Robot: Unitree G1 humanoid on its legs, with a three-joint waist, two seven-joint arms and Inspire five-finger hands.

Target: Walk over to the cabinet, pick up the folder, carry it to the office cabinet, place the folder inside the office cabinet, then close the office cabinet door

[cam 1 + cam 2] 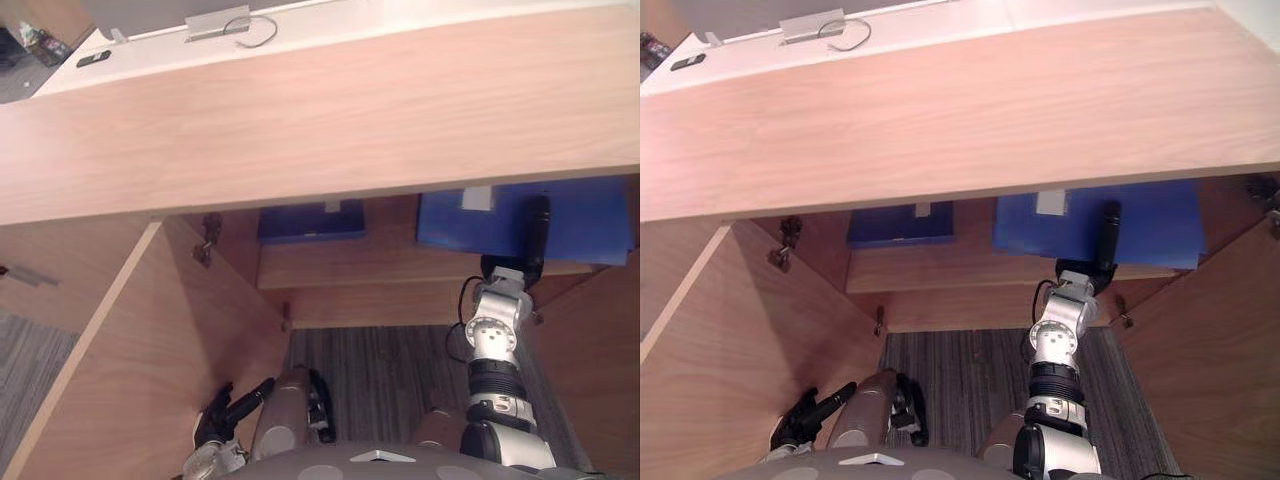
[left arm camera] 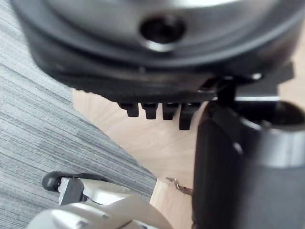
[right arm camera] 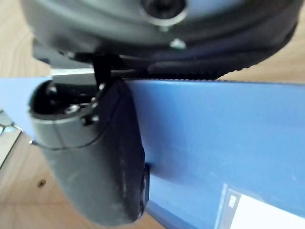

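A blue folder (image 1: 585,220) with a white label lies flat on the shelf (image 1: 400,266) inside the open office cabinet, under the wooden top (image 1: 300,120). My right hand (image 1: 538,235) reaches in to its near edge. The thumb (image 3: 95,157) lies across the top of the folder (image 3: 214,143), with the fingers hidden beneath it, so the hand pinches the folder. My left hand (image 1: 225,415) hangs low beside the left door with relaxed fingers (image 2: 157,109), holding nothing.
A second blue folder (image 1: 310,222) sits further left on the same shelf. The left cabinet door (image 1: 150,350) and right door (image 1: 1210,350) both stand open. Grey carpet (image 1: 390,370) lies below. A small dark device (image 1: 93,59) and a silver bracket (image 1: 215,22) rest on the white surface behind.
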